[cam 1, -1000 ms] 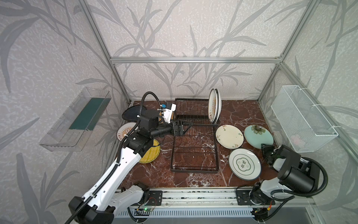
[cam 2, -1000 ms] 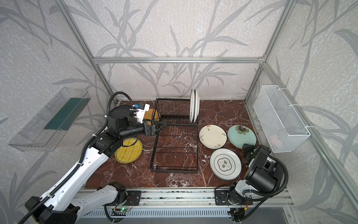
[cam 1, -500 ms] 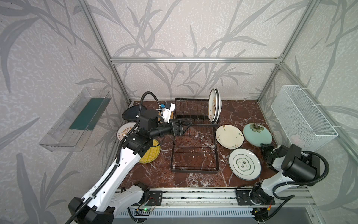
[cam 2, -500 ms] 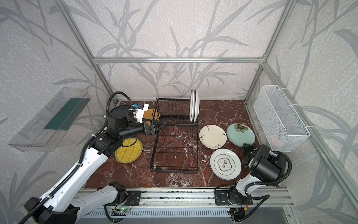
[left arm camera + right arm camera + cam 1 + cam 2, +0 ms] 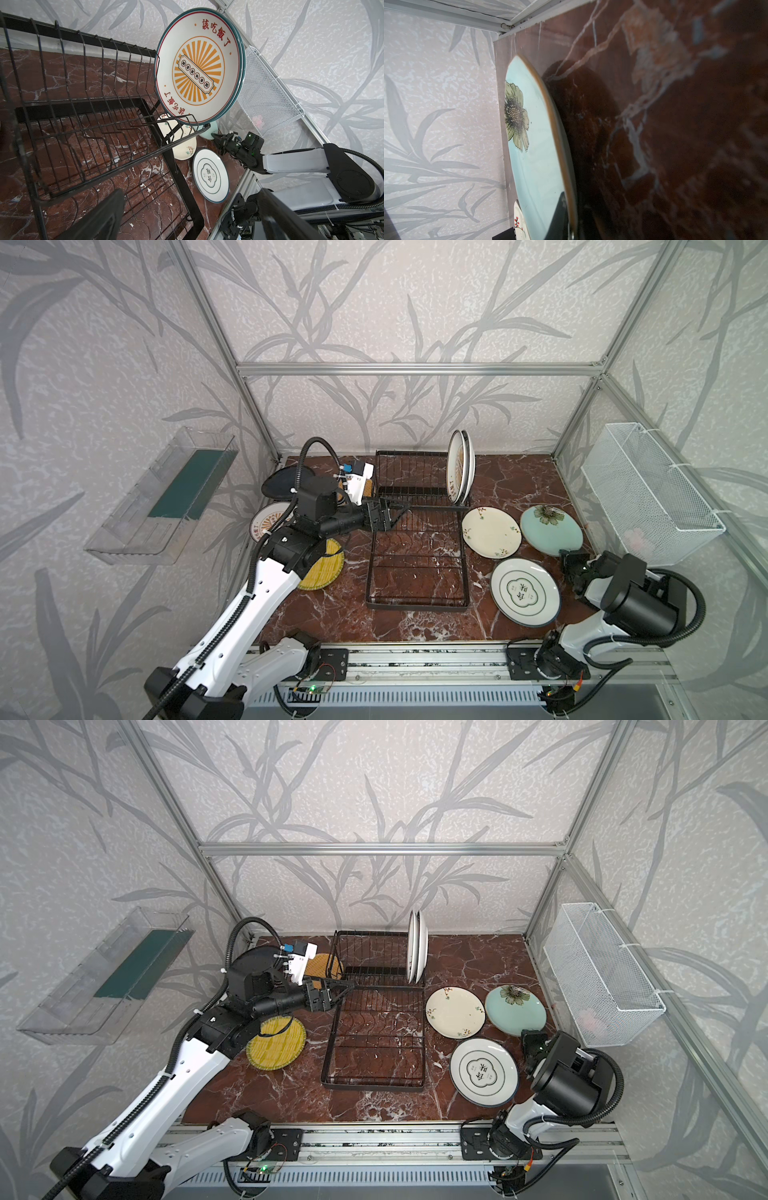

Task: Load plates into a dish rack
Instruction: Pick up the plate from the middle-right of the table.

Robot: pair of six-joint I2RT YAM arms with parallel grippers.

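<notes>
Right gripper: clamped on the near rim of the pale teal plate, with one finger lying on the plate's upper face.
Pale teal plate: extends straight ahead of the right gripper, with a dark shadow on the marble table beneath it.
Left gripper: fingers spread wide, holding nothing.
Dish rack: directly below and ahead of the left gripper, which hangs over one end of the raised slotted section.
Sunburst plates: two, upright and side by side in the slots farthest from the left gripper.
Cream floral plate: flat on the table, between the right gripper and the rack.
Green-emblem plate: flat on the table, just beside the right gripper.
Yellow woven plate: behind the left gripper, partly under its arm.
</notes>
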